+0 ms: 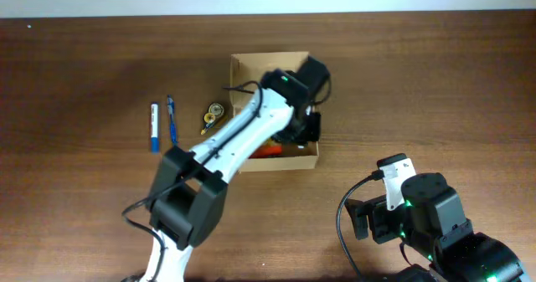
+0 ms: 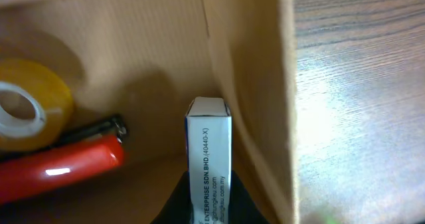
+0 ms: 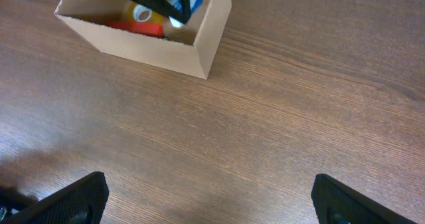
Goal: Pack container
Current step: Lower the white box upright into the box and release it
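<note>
The left end effector (image 2: 207,203) is clamped on a small white printed carton (image 2: 208,151), holding it on its side inside the container (image 2: 252,84), close against one cardboard wall. Beside it on the container's floor lie a yellow tape roll (image 2: 30,111) and a red marker (image 2: 63,165); a dark object beside the marker is too dim to name.

The container sits toward the far edge of the tabletop (image 1: 435,89), roughly midway along it. Two blue pens (image 1: 155,127) and another tape roll (image 1: 215,112) wait outside on its left.

The risks, as I judge them:
- The carton is held on its side, so on release it could tip onto the marker or wedge against the wall.
- The end effector is tight to that wall, so a sideways drift could push the light container across the tabletop or buckle the cardboard.
- Spreading the fingers in so narrow a gap could catch the wall.

The left arm (image 1: 234,135) reaches diagonally from the near edge, with its wrist bent down over the container. The right end effector (image 3: 212,197) is parked by the near right corner, its fingers wide apart and holding nothing.
</note>
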{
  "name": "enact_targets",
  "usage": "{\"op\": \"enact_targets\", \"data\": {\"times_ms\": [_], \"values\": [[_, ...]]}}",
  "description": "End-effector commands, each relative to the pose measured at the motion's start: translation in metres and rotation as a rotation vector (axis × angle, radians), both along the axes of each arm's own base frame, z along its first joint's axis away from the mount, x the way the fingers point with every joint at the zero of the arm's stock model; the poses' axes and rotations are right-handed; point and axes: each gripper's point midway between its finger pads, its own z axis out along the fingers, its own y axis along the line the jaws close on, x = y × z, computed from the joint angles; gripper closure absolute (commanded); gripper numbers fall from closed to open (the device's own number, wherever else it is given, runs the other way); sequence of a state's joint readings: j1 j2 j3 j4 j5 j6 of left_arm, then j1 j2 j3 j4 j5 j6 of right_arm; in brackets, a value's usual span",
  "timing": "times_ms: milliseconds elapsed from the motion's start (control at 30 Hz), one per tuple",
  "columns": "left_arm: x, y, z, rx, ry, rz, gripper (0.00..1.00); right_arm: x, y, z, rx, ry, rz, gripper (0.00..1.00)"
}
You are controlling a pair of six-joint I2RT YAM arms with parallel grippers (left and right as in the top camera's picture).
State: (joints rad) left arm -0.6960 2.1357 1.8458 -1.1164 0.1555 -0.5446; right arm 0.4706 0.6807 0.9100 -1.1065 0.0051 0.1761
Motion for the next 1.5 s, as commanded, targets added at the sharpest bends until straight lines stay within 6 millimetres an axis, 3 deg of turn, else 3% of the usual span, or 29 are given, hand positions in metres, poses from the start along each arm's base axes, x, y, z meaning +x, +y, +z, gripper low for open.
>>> {"op": "enact_targets", "data": {"times_ms": [0, 333, 800, 1067, 1100, 1167, 1333, 1467], "values": [[0.001, 0.008, -0.006, 0.091, -0.025, 0.132, 0.98, -0.001, 0.002, -0.001, 0.001, 0.001, 0.013, 0.01], [-0.006, 0.005, -0.006, 0.089, 0.009, 0.226, 0.98, -0.001, 0.002, -0.001, 0.001, 0.001, 0.013, 0.01], [-0.009, -0.013, -0.004, 0.046, -0.006, 0.198, 0.98, -0.001, 0.002, -0.001, 0.001, 0.001, 0.013, 0.01], [-0.010, -0.014, -0.004, 0.049, -0.011, 0.195, 0.98, -0.001, 0.002, -0.001, 0.001, 0.001, 0.013, 0.01], [-0.010, -0.014, -0.004, 0.049, -0.011, 0.194, 0.94, -0.001, 0.002, -0.001, 0.001, 0.001, 0.013, 0.01], [-0.010, -0.014, -0.004, 0.049, -0.012, 0.194, 0.72, -0.001, 0.002, -0.001, 0.001, 0.001, 0.013, 0.01], [-0.010, -0.014, -0.004, 0.049, -0.011, 0.194, 0.58, -0.001, 0.002, -0.001, 0.001, 0.001, 0.013, 0.01], [-0.010, -0.014, -0.004, 0.050, -0.012, 0.194, 0.57, -0.001, 0.002, -0.001, 0.001, 0.001, 0.013, 0.01]]}}
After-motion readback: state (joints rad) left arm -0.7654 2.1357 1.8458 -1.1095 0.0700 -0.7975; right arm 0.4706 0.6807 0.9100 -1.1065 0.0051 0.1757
